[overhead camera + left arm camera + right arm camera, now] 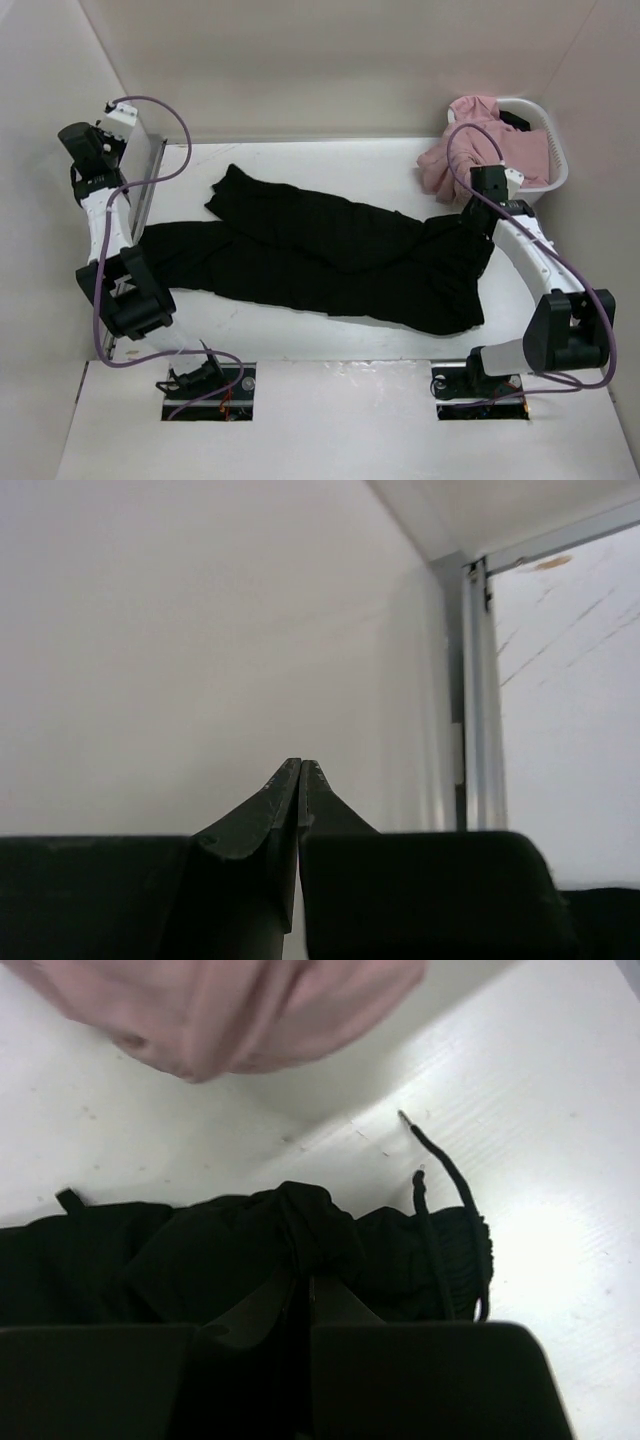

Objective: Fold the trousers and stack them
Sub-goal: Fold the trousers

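The black trousers [330,255] lie spread flat across the table, waist at the right, the two legs running left. My right gripper [472,218] is at the waist end. In the right wrist view it [303,1280] is shut on a bunched fold of the waistband cloth [310,1220]. The thin drawstring [445,1175] trails onto the table beside it. My left gripper [75,138] is raised at the far left, away from the trousers. In the left wrist view it [300,764] is shut on nothing and faces the white side wall.
A white basket [552,150] at the back right holds pink garments [480,150] that spill over its rim; the pink cloth [230,1010] hangs just beyond my right gripper. A metal rail [150,180] runs along the table's left edge and also shows in the left wrist view [480,700]. White walls enclose three sides.
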{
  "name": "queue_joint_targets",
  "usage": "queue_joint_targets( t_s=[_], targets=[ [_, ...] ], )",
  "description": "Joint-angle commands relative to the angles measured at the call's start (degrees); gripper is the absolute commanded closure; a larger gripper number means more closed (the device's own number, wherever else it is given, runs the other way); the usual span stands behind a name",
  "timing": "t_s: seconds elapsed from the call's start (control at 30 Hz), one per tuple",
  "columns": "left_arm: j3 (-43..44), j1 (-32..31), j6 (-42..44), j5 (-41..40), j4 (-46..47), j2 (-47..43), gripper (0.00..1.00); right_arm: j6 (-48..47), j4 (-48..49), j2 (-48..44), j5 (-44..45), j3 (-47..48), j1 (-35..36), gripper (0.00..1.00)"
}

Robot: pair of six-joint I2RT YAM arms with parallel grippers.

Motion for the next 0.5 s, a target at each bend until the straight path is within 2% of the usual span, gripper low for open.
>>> queue_joint_targets(
  t_s=[0.0,0.17,0.23,0.3,0.37,0.4,0.47],
  targets=[
    [-1.54,1.53,2.43,-1.81,5.54,-1.28,1.0,-1.56,5.05,-3.91,1.91,-1.58,-1.61,1.0],
    [-2.59,-0.64,3.56,0.81,0.29,-1.63,0.99,-3.14,7.79,-3.75,-1.95,-2.47,-0.66,1.0],
    [-2.69,-3.54,3.13,4.41,-4.37,-1.64,0.92,-3.05,7.79,-2.6,-2.49,-2.82,1.71,1.0],
    [-0.32,-8.55,1.56,6.71,-11.13,0.38,0.75,-2.53,7.97,-1.55,-2.49,-3.17,3.03,1.0],
    [5.28,-13.64,-2.12,7.68,-17.63,5.63,0.49,-1.91,7.97,-0.93,-2.75,-3.52,3.83,1.0],
    [9.32,-15.75,-4.75,7.85,-20.79,9.4,0.4,-1.74,8.05,-0.84,-2.75,-3.78,4.09,1.0],
    [18.19,-19.01,-9.33,7.68,-26.34,17.83,0.37,-1.65,8.05,-0.75,-2.75,-4.14,4.62,1.0]
  ],
)
